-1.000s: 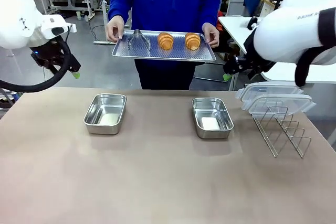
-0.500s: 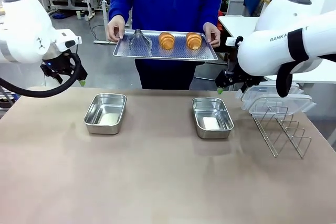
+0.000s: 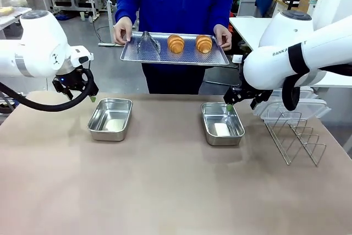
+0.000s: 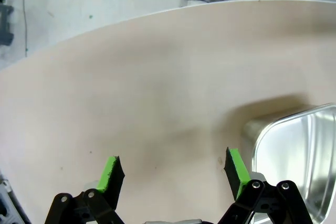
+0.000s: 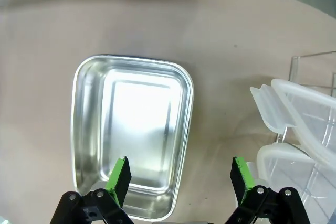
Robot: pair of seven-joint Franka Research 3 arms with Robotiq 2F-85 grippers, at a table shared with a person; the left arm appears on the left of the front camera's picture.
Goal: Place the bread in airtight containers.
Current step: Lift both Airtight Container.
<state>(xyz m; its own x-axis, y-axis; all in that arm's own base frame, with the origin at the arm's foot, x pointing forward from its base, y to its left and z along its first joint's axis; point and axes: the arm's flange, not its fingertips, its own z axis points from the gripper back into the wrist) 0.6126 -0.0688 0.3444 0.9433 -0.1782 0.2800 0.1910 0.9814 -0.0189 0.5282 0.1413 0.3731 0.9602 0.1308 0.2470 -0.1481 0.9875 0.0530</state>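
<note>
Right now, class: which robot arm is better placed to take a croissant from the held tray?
Right, probably. The right gripper, open, hangs above the right tin, nearest the tray end where both croissants lie. The left gripper, also open, hovers beside the left tin, farther off.

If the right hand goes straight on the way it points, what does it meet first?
The right hand would probably meet the rim of the tin first: one finger hangs over it, the other over bare table; depth is unclear.
</note>
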